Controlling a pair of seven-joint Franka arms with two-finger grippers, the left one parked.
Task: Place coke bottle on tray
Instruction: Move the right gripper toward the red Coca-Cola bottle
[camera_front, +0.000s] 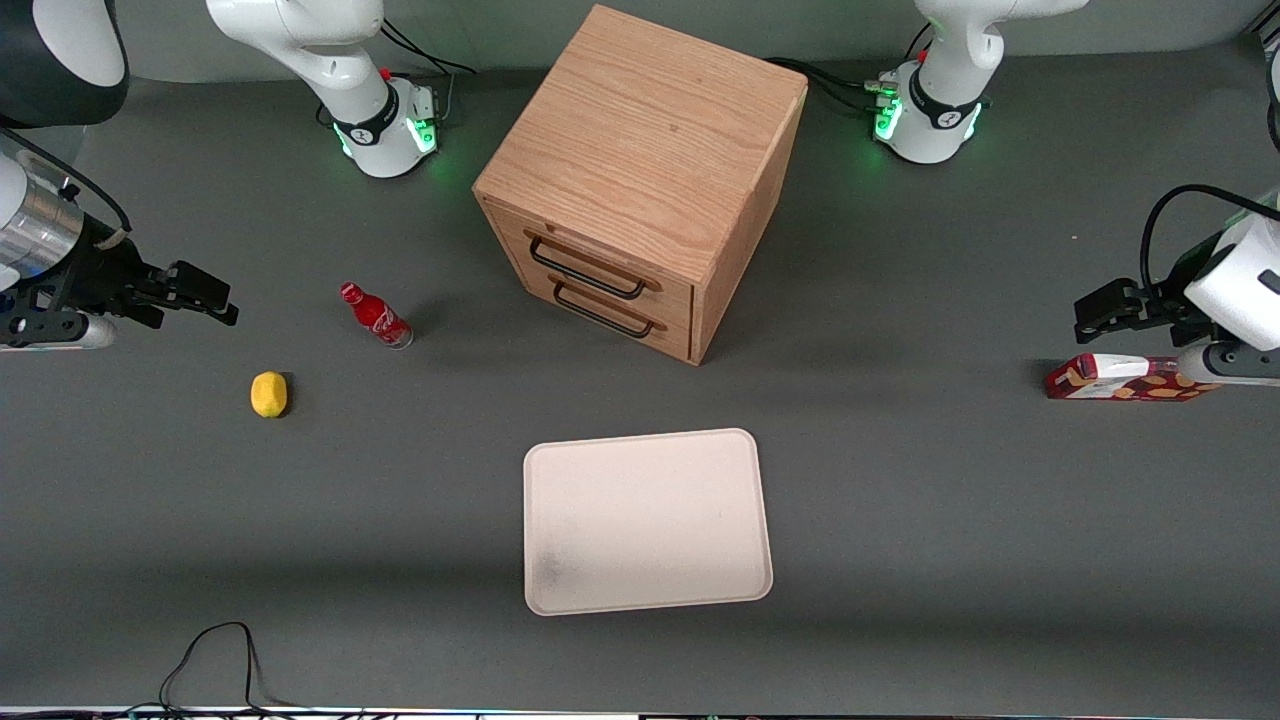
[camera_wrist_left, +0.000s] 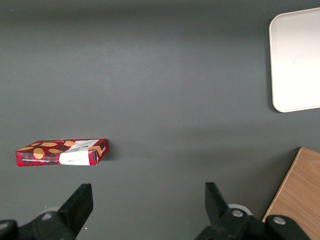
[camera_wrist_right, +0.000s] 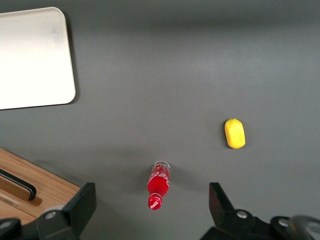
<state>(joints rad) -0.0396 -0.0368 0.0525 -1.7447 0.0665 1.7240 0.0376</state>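
Glossy coke bottle, matt tray, seemingly wood-grained cabinet, black tool.

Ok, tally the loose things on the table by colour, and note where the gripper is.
Red: 2, the coke bottle and snack box
Yellow: 1, the lemon
Cream: 1, the tray
Wood: 1, the drawer cabinet
Total: 5
The gripper hangs open near the coke bottle.

The table holds one slim red coke bottle, one cream-beige rectangular tray, one yellow lemon, one flat red snack box, and one two-drawer wooden cabinet. One open black two-finger gripper hangs at the working arm's end.
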